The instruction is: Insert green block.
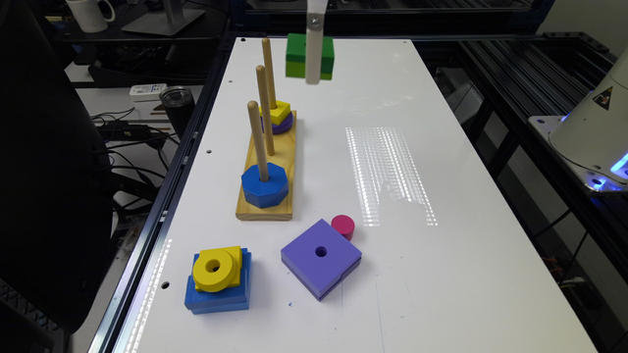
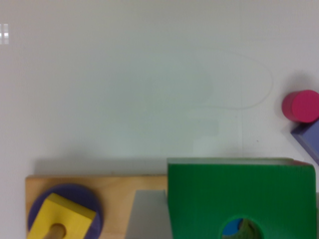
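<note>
Green block is up in the air, well above the table, carried by the claw. In ext. view a white finger runs down across the block's near face. In wrist view the block sits close under the camera, its centre hole visible with a bit of blue showing through it. Claw is closed onto the block; no gap seen betw. finger and block face.

Handling (judgement): looks like a light, stiff foam or painted-wood pc, two layers, dark green over lime. Flat side faces, so a side pinch is the right hold and keeps the hole free. Surface prob. not slippery. Not fragile. Risk: block tilts in the pinch and the hole binds on a peg tip.

Pose: claw points straight down, block roughly level. It hangs beside the peg board, to the ext. view's right of the farthest peg. Near peg carries the blue octagon; far peg carries a yellow pc on a purple disc. Middle peg looks bare, likely target; cannot tell for sure.
</note>
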Tool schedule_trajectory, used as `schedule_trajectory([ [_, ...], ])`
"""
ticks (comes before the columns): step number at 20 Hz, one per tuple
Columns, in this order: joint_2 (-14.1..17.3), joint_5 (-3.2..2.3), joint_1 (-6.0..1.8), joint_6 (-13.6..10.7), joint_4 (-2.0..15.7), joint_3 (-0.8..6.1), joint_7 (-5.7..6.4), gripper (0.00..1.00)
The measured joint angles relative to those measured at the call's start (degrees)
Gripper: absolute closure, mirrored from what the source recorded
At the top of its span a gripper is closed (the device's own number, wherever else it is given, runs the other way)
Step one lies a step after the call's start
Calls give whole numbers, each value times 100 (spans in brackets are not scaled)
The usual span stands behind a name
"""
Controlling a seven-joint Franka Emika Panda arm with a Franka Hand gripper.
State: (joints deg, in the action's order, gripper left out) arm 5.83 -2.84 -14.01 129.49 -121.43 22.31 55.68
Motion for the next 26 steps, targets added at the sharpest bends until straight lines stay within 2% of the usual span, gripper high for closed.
schedule_trajectory([
  [2,149,-81,1,0,141,108,152,100],
  [6,400,-234,5,-2,376,278,398,100],
  [10,614,-372,13,-5,576,417,605,100],
  [13,727,-452,28,-9,685,478,718,100],
  [22,886,-544,73,-17,857,549,855,100],
  [26,895,-550,74,-19,867,559,863,100],
])
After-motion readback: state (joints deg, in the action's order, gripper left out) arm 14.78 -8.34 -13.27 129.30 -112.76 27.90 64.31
